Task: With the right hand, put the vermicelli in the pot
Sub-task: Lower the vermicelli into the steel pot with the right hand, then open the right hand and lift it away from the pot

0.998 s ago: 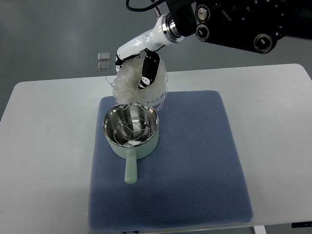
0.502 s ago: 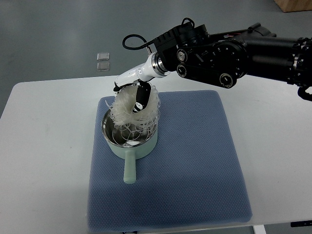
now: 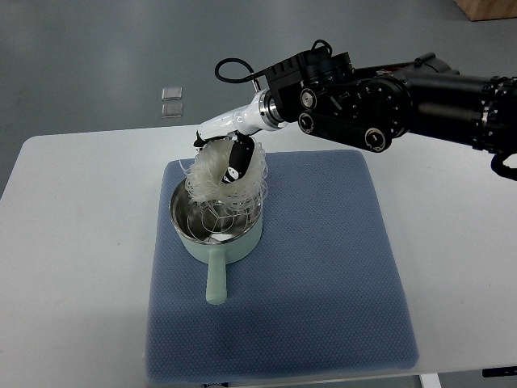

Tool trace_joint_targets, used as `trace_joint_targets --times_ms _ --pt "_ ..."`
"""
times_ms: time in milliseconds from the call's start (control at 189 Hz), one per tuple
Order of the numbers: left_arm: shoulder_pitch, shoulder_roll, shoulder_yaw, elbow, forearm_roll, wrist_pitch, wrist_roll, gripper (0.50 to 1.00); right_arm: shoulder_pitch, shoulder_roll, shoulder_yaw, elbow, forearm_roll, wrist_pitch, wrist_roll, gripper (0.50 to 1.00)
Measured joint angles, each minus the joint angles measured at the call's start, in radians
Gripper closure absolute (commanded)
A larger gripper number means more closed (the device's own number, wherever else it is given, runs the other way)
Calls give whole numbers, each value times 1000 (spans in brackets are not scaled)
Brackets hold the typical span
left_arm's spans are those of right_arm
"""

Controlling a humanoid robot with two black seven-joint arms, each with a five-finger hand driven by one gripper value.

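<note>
- White table (image 3: 73, 242), left side: bare, no left arm visible anywhere in frame.
- Two small clear square items (image 3: 171, 100) on the grey floor beyond the table's far edge; not part of the task.
- Blue textured fabric mat (image 3: 323, 275) covers the table centre; everything relevant sits on its far-left corner.
- Pale green saucepan with shiny steel interior (image 3: 216, 226) stands upright on the mat, handle pointing toward the camera. Bottom of the pot looks mostly bare, steel visible.
- Translucent white nest of vermicelli (image 3: 212, 174) is over the pot's far rim, lower strands dangling to the rim or just inside; can't tell if any rest on the bottom.
- Right hand (image 3: 230, 153), white shell with black fingers, is clamped on the vermicelli bundle, one dark finger through its middle. Arm enters from the right.
- Progress: pick and carry done, bundle positioned at the pot mouth. Left: lower a bit, centre over the opening, release.
- Risk, my read: bundle sits toward the far rim, stray strands could hang outside on release.
</note>
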Motion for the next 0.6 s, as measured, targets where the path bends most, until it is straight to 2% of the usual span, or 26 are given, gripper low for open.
trace_joint_targets --times_ms 217,502,507,512,517,523,528,533,539,544,549,554,560,602 --pt "0 0 0 1 0 0 0 500 -69 0 2 0 2 -72 9 1000" --pt "0 0 -1 1 0 0 0 500 -120 0 18 -1 2 -118 19 1000" --pt "0 0 -1 1 0 0 0 500 -121 0 18 -1 3 -119 19 965" --pt "0 0 -1 1 0 0 0 500 -121 0 19 -1 3 -119 19 965" --pt "0 0 -1 1 0 0 0 500 -122 0 19 -1 3 -119 19 886" --pt "0 0 -1 1 0 -1 0 500 -122 0 19 -1 3 -120 19 885" --pt "0 0 -1 1 0 -1 0 500 -123 0 19 -1 3 -120 19 816" --pt "0 0 -1 1 0 -1 0 500 -123 0 20 -1 3 -120 19 816" --pt "0 0 -1 1 0 -1 0 500 -123 0 20 -1 3 -121 19 761" --pt "0 0 -1 1 0 -1 0 500 -124 0 20 -1 2 -121 19 760" --pt "0 0 -1 1 0 -1 0 500 -124 0 20 -1 2 -122 19 714" --pt "0 0 -1 1 0 -1 0 500 -124 0 20 -1 2 -122 20 713" --pt "0 0 -1 1 0 -1 0 500 -124 0 21 -1 2 -122 20 685" --pt "0 0 -1 1 0 -1 0 500 -126 0 24 -1 4 -125 21 646"
